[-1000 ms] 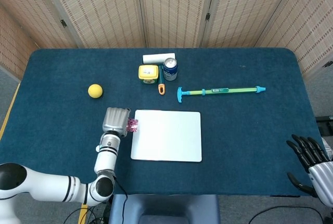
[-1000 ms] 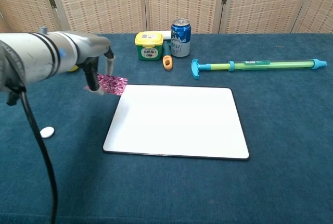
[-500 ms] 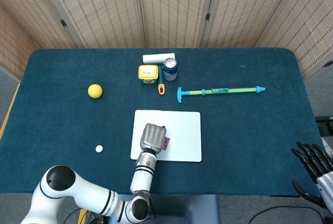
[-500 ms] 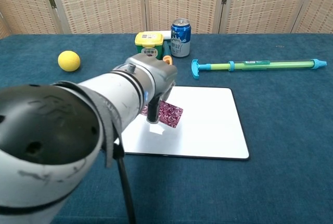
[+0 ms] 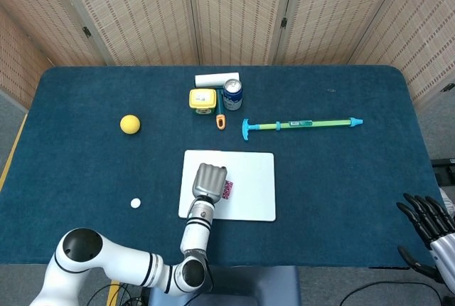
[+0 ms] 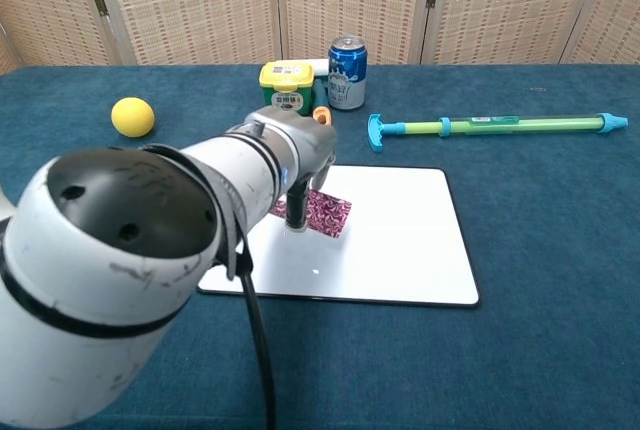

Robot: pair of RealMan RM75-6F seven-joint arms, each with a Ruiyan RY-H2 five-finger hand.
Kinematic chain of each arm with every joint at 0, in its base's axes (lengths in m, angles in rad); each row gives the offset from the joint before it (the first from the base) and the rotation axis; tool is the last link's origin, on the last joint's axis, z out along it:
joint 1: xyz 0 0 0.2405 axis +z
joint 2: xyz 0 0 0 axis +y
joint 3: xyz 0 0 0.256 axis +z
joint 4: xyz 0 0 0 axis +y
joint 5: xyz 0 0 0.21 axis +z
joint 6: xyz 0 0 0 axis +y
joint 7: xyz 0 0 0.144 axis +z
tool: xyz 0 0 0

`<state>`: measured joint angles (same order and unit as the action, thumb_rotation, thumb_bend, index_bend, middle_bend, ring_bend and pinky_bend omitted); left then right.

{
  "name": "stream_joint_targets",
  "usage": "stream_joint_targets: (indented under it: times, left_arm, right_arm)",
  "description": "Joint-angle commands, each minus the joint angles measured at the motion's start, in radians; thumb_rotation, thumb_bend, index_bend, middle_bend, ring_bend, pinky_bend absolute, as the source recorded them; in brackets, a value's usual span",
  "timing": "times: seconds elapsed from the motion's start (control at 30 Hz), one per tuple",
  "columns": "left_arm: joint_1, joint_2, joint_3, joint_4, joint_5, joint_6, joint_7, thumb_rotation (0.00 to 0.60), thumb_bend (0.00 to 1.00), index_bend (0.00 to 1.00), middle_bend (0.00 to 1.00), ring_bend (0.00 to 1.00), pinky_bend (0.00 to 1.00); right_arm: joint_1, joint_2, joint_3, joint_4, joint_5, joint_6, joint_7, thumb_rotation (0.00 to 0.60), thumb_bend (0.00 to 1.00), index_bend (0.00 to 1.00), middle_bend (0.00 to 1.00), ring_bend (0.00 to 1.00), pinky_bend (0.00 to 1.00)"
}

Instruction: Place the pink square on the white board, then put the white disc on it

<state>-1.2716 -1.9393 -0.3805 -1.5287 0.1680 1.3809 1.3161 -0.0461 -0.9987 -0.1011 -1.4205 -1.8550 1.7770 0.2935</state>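
My left hand point(image 5: 207, 181) is over the white board point(image 5: 249, 199), holding the pink patterned square point(image 5: 227, 190) by one edge. In the chest view the pink square point(image 6: 325, 212) hangs just above the white board point(image 6: 400, 240), pinched by the fingers point(image 6: 297, 209) of the left hand point(image 6: 290, 160). The white disc point(image 5: 135, 203) lies on the blue cloth left of the board; my arm hides it in the chest view. At the head view's lower right edge my right hand point(image 5: 426, 217) stays off the table, its fingers spread and holding nothing.
A yellow ball point(image 5: 129, 124) sits at the left. Behind the board stand a yellow tub point(image 5: 202, 99), a blue can point(image 5: 232, 95), a white roll point(image 5: 217, 79) and a small orange piece point(image 5: 220, 122). A teal and green rod point(image 5: 302, 124) lies to the right.
My left hand carried the pink square from left of the board onto it, then settled slightly toward the back. The white disc came into view. The right hand barely shifted.
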Motion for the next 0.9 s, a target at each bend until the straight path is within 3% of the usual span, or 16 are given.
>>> stream_joint_targets:
  times: [0.03,0.37,0.53,0.73,0.9]
  left_arm:
    - [0.01,0.006,-0.004,0.017,-0.01,-0.022,-0.001,0.6,0.28,0.37,1.0,1.0,1.0]
    - [0.029,0.017,-0.012,0.002,0.001,-0.044,-0.026,0.6,0.28,0.24,1.0,1.0,1.0]
    - [0.06,0.071,0.009,-0.128,0.051,0.014,-0.048,0.6,0.28,0.26,1.0,1.0,1.0]
    - [0.206,0.251,0.116,-0.404,0.139,0.153,-0.131,0.6,0.28,0.32,1.0,1.0,1.0]
    - [0.332,0.37,0.223,-0.499,0.173,0.162,-0.236,0.6,0.28,0.35,1.0,1.0,1.0]
  right_arm:
    - [0.002,0.0,0.002,-0.008,0.007,-0.009,-0.011,0.6,0.24,0.0,0.0,0.0,0.0]
    - [0.002,0.001,0.005,-0.015,0.016,-0.011,-0.019,0.6,0.24,0.0,0.0,0.0,0.0]
    - [0.002,0.001,0.002,-0.011,0.011,-0.011,-0.019,0.6,0.24,0.0,0.0,0.0,0.0]
    - [-0.001,-0.002,0.002,-0.012,0.004,-0.004,-0.029,0.6,0.24,0.0,0.0,0.0,0.0]
    - [-0.002,-0.009,-0.003,-0.02,-0.016,-0.005,-0.076,0.6,0.25,0.0,0.0,0.0,0.0]
